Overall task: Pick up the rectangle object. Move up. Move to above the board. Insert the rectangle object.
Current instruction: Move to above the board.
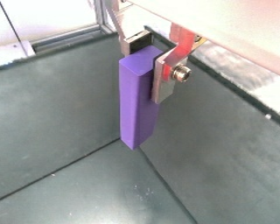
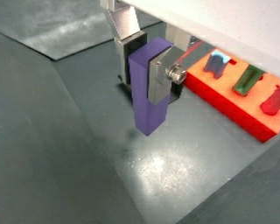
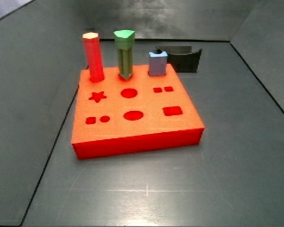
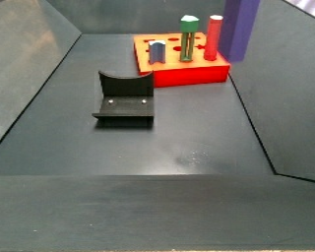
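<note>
My gripper (image 1: 149, 66) is shut on the top of the rectangle object (image 1: 136, 105), a tall slim purple peg that hangs upright between the silver fingers, clear of the dark floor. Both wrist views show the gripper (image 2: 149, 74) and the peg (image 2: 150, 109). The board (image 2: 230, 101), a thick red-orange block, lies off to one side of the peg and lower. In a side view the peg (image 4: 239, 25) hangs at the board's (image 4: 187, 74) right edge; the gripper is out of frame. The other side view shows the board (image 3: 132, 133) with its cut-out holes, but no peg or gripper.
A red peg (image 3: 93, 55), a green pointed-top peg (image 3: 125, 53) and a short light-blue peg (image 3: 159, 64) stand in the board's back row. The black fixture (image 4: 125, 98) (image 3: 180, 59) stands on the floor apart from the board. Dark walls enclose the floor.
</note>
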Available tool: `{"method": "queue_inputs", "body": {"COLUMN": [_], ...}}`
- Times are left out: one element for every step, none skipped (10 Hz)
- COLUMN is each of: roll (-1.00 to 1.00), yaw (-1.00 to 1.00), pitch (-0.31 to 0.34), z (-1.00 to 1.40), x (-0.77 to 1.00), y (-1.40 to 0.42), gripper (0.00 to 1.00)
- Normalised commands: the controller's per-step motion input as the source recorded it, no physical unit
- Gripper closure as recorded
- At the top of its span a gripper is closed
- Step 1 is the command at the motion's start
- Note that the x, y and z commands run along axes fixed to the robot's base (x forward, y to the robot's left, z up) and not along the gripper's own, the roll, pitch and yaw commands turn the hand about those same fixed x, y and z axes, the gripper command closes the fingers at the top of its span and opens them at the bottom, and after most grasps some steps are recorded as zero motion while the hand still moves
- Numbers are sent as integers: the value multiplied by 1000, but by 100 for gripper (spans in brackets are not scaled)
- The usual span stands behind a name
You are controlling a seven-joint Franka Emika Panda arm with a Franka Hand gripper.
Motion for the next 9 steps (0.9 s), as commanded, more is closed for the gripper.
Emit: {"method": "queue_inputs", "body": {"roll": [-67, -57, -61, -77, -55, -51, -30, -34, -14], "yaw": [-992, -880, -612, -462, -193, -119, -47, -25, -15], "pitch": [13, -9, -35, -42, -7, 6, 14, 8, 10], "z": [98, 91, 94, 94, 91, 90, 95, 96, 97], "x": [67, 67, 59, 56, 61, 62, 59, 56, 56], "y": [-1000, -1000, -1000, -1000, -1000, -1000, -1000, -1000, -1000], "gripper": [100, 100, 100, 100, 100, 100, 100, 100, 100]}}
